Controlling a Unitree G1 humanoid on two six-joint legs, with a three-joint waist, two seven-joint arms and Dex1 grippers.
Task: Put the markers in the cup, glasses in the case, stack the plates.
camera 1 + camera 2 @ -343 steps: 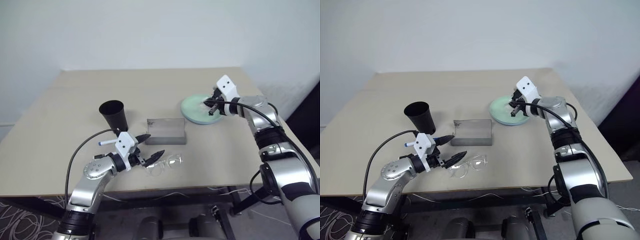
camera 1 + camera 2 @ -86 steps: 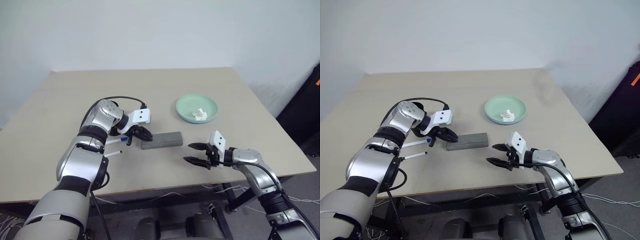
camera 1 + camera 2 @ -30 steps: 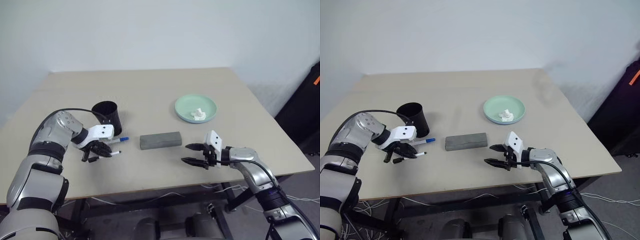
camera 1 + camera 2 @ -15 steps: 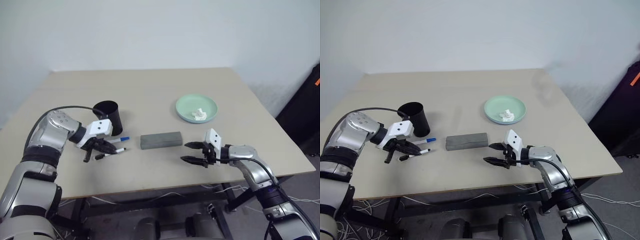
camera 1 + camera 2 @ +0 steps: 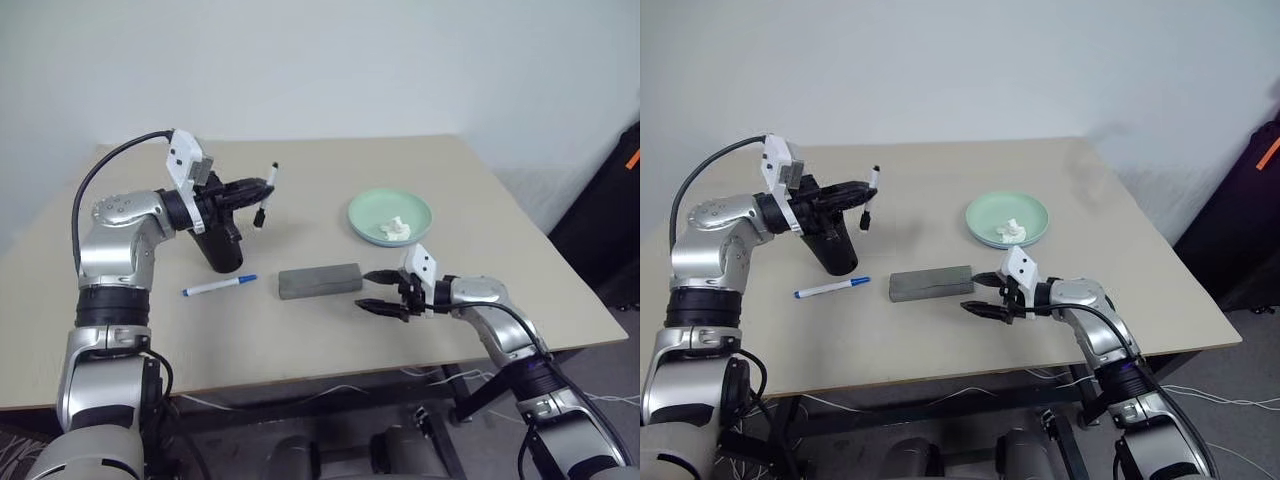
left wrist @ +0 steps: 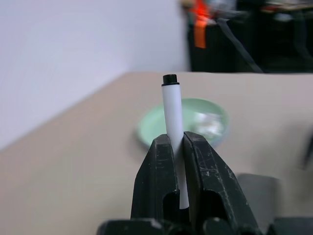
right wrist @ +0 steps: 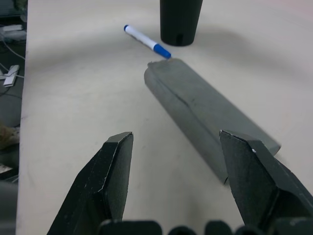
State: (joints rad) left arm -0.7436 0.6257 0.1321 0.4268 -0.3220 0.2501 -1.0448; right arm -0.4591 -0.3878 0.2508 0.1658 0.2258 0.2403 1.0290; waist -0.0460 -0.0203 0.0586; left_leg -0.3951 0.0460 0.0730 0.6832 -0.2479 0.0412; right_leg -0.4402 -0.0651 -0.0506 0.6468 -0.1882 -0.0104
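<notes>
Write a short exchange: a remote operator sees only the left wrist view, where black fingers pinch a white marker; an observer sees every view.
Operator: Where is the cup?
Observer: The black cup stands on the table, just below the left gripper.
Operator: Any other marker to collect?
Observer: Yes, one marker lies on the table beside the cup, blue cap toward the grey case.
</notes>
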